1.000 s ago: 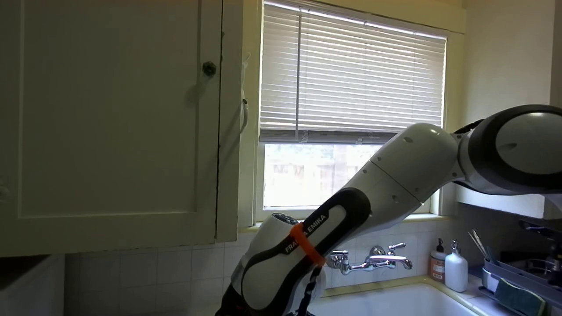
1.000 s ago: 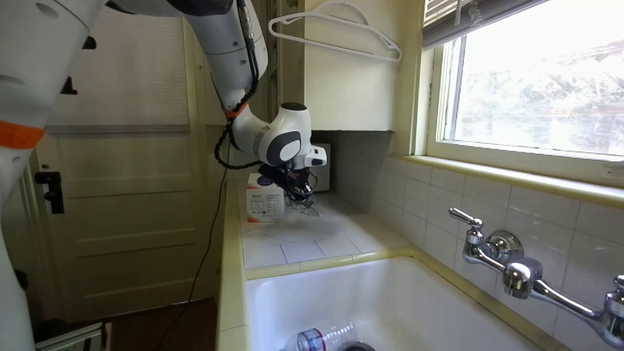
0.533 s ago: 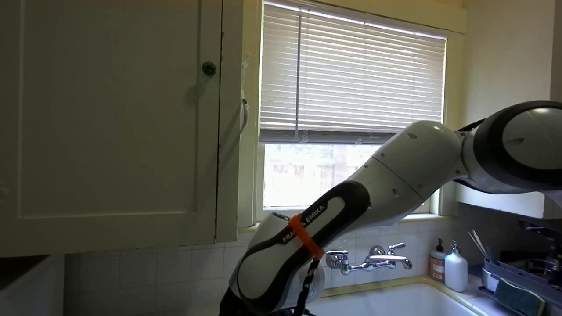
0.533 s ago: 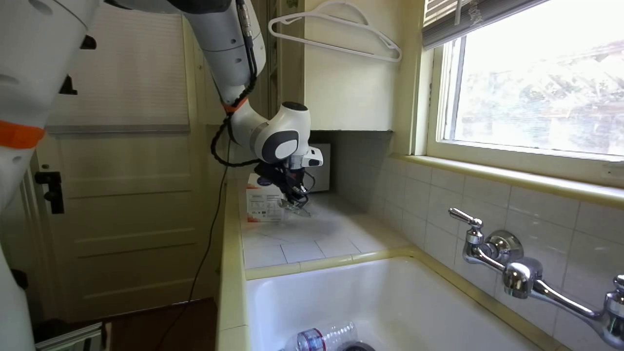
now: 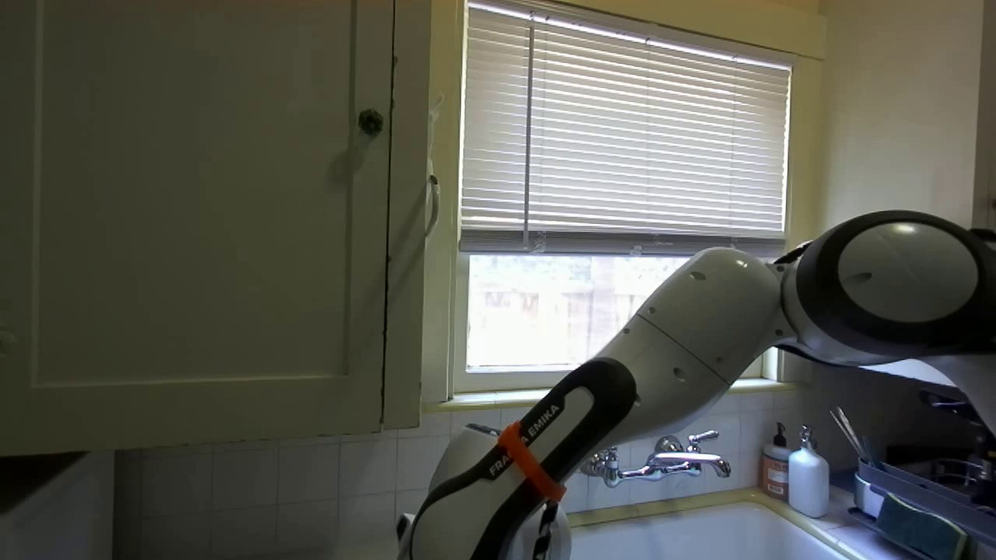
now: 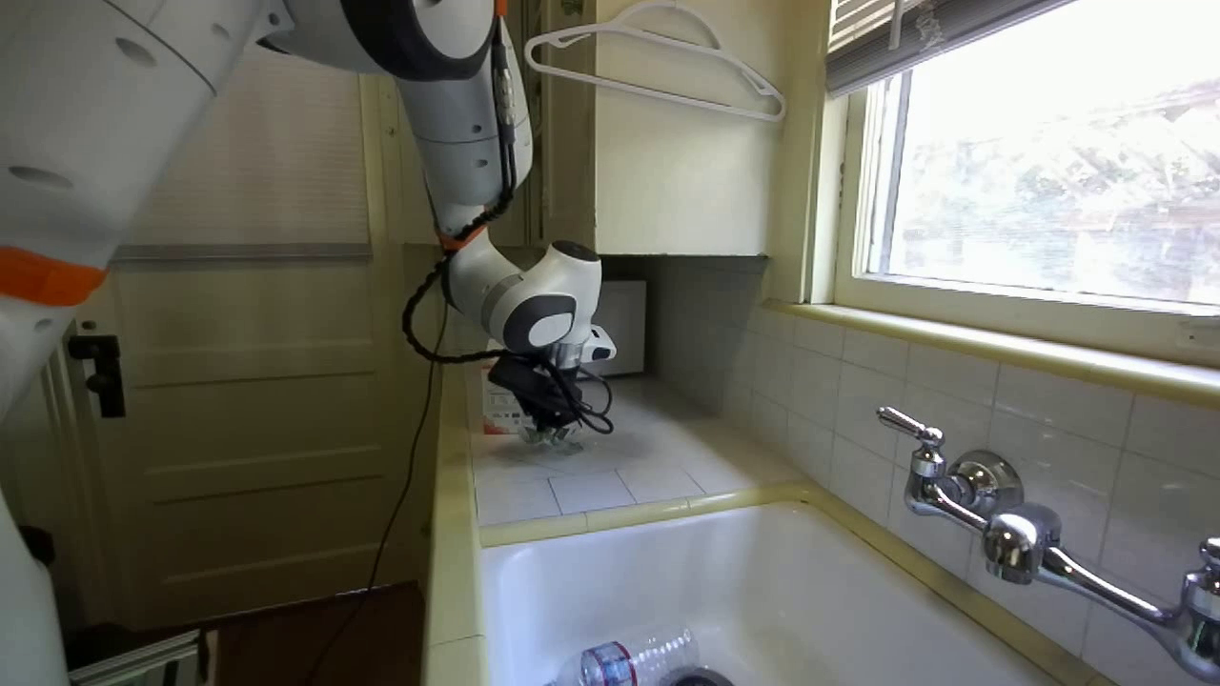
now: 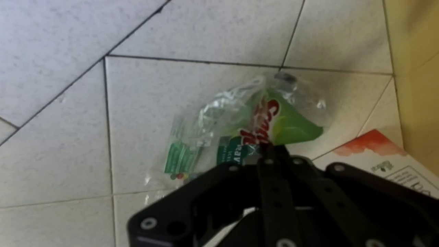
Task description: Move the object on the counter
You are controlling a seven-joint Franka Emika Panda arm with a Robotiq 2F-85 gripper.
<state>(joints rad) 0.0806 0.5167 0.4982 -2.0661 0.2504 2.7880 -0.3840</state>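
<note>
A clear plastic wrapper (image 7: 291, 125) with green panels and red lettering is at the fingertips of my gripper (image 7: 274, 152) in the wrist view. The gripper is shut on the crumpled wrapper, whose pinched part is hidden between the fingers. In an exterior view my gripper (image 6: 553, 417) points down low over the tiled counter (image 6: 658, 457), and the wrapper (image 6: 555, 440) shows as a small shiny patch beneath it. I cannot tell whether the wrapper touches the counter. In the exterior view with the cabinet, gripper and wrapper are out of view.
A white and orange box (image 6: 500, 410) stands beside the gripper; its corner (image 7: 380, 154) shows in the wrist view. The sink (image 6: 629, 526) holds a plastic bottle (image 6: 615, 664). A faucet (image 6: 1020, 543) juts from the tiled wall. A grey box (image 6: 624, 324) stands behind.
In an exterior view the gripper and wrapper have moved left, lower and nearer the sink. The arm's upper links have shifted too, and the gripper now covers more of the white box.
</note>
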